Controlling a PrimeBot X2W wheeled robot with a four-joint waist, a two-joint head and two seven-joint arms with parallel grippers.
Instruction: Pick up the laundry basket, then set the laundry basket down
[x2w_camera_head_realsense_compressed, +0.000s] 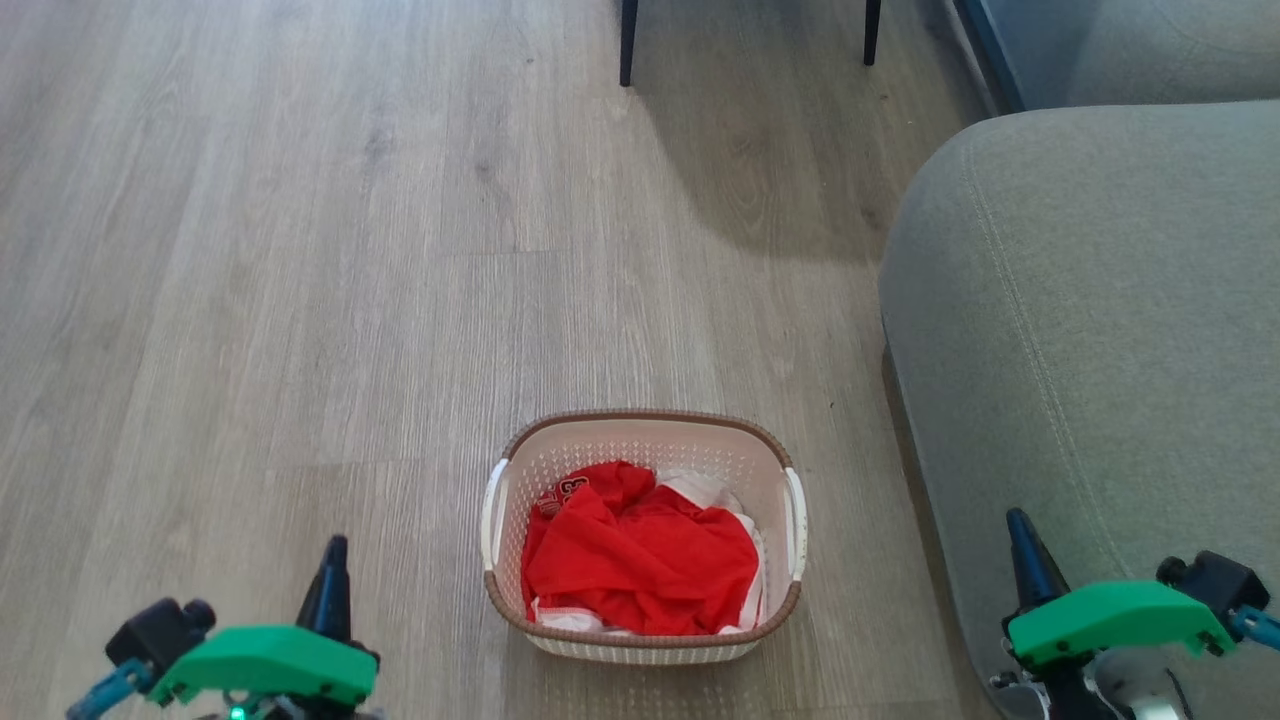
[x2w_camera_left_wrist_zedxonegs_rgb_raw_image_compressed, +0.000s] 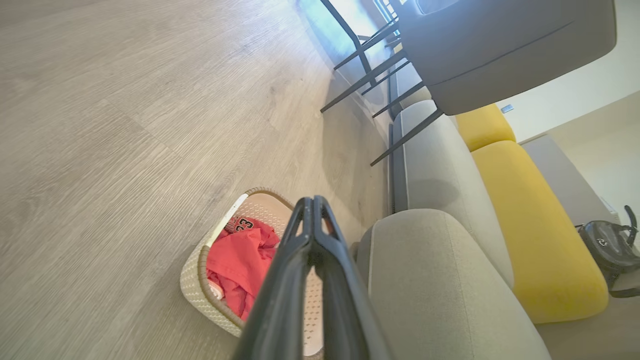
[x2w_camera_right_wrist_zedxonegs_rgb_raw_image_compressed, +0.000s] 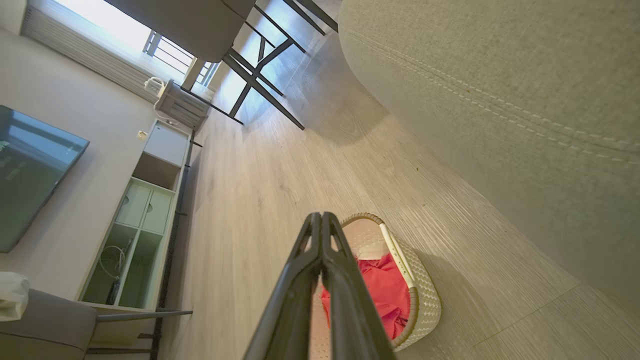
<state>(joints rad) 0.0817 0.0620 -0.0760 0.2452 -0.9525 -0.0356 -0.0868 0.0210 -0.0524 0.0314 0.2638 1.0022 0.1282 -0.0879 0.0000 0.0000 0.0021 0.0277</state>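
While the laundry basket (x2w_camera_head_realsense_compressed: 640, 445) sits upright on the floor (x2w_camera_head_realsense_compressed: 300, 250) just left of the sofa (x2w_camera_head_realsense_compressed: 1100, 330), red clothes (x2w_camera_head_realsense_compressed: 640, 555) inside, both arms hang clear of it, jaws pressed together: left gripper (x2w_camera_head_realsense_compressed: 335, 550) well left of the sofa, right gripper (x2w_camera_head_realsense_compressed: 1018, 522) by its near corner. Before the lift or after the set-down? Either fits, no calling it.

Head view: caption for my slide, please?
Cream perforated plastic laundry basket of red clothes on wooden floor beside grey sofa.
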